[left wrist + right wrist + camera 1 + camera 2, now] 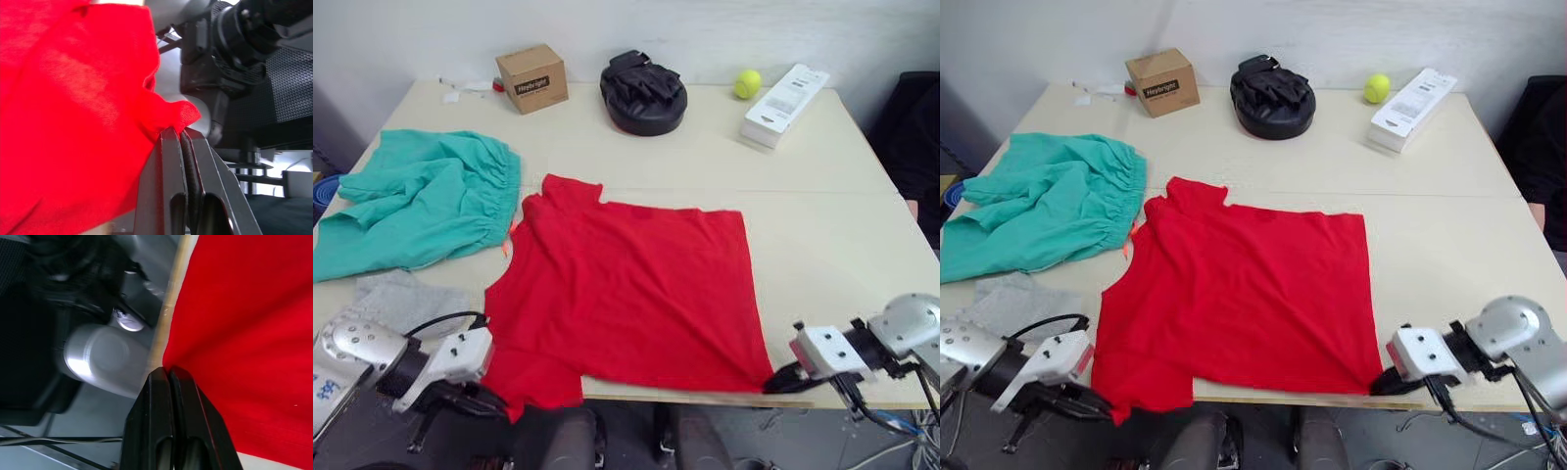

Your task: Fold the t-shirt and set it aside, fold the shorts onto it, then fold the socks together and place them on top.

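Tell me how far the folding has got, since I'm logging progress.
Nothing is folded yet. In hand: the t-shirt lies flat, the left gripper and right gripper each shut on a near-edge corner, ready for a first fold. Left: the shorts lie crumpled and the socks loose at the table's left side.

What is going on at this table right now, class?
A two-armed robot is starting to fold laundry. The red t-shirt lies spread flat on the table. The left gripper is shut on its near-left corner and the right gripper on its near-right corner, both at the table's front edge. The teal shorts and grey socks lie unfolded to the left.
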Motion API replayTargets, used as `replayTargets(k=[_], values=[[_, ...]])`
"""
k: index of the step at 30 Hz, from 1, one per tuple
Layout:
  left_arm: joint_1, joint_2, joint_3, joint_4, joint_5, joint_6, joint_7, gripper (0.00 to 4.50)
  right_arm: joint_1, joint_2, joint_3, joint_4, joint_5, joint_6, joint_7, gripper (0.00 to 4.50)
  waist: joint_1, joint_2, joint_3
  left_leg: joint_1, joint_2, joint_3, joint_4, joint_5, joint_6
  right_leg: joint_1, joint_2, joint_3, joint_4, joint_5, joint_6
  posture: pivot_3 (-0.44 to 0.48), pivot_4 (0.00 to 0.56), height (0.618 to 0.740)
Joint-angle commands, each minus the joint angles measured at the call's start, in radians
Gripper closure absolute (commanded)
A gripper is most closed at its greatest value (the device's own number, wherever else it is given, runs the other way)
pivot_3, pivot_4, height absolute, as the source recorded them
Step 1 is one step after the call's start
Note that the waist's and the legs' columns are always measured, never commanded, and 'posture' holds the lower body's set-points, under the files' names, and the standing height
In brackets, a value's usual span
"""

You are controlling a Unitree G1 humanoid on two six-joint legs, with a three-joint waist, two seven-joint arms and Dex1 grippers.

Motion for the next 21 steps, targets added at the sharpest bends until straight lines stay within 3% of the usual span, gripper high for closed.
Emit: replayTargets(k=[1,6,11,13,17,21], values=[[0.089,0.015,0.098,-0.058,-0.019,0.018,-0.031,4.5,0.068,-0.029,-0.084,-0.085,0.058,0.043,0.021,4.49,-0.001,0.0,0.0,0.0,0.0,0.0,0.0,0.0,0.0,0.0,0.0,0.0,0.0,0.0,0.0,0.0,0.15,0.74],[0.212,-0.002,0.194,-0.121,-0.039,0.06,-0.054,4.5,0.153,-0.016,-0.139,-0.118,0.04,0.052,-0.006,4.49,0.0,0.0,0.0,0.001,0.0,0.0,-0.004,0.0,-0.001,0.0,0.0,-0.001,-0.001,-0.001,-0.002,0.0,0.15,0.74],[0.233,-0.009,0.224,-0.125,-0.051,0.064,-0.059,4.5,0.15,-0.02,-0.172,-0.092,0.06,0.079,0.009,4.49,0.001,0.0,0.0,0.001,0.0,-0.001,-0.004,0.0,-0.001,0.0,0.0,-0.001,-0.001,-0.001,-0.002,0.0,0.15,0.74],[0.159,-0.002,0.221,-0.077,-0.09,0.093,-0.045,4.5,0.118,-0.024,-0.186,-0.079,0.112,0.147,0.016,4.49,0.002,0.0,0.0,0.001,0.0,-0.001,-0.004,0.0,-0.001,0.0,0.0,-0.001,-0.001,-0.001,-0.002,0.0,0.15,0.74],[-0.118,0.02,0.156,0.056,-0.218,0.242,-0.001,4.5,0.027,-0.039,-0.187,-0.05,0.245,0.331,0.041,4.49,0.003,0.0,0.0,0.001,0.0,-0.002,-0.004,0.001,0.0,0.0,0.0,-0.002,0.0,-0.001,-0.002,0.0,0.15,0.74],[-0.331,0.006,0.037,0.182,-0.216,0.29,0.036,4.5,-0.082,-0.032,-0.151,-0.009,0.321,0.478,0.043,4.49,0.0,0.0,0.0,0.001,-0.001,-0.002,-0.006,0.001,-0.001,-0.001,0.0,-0.002,0.0,-0.001,-0.002,0.0,0.15,0.74]])
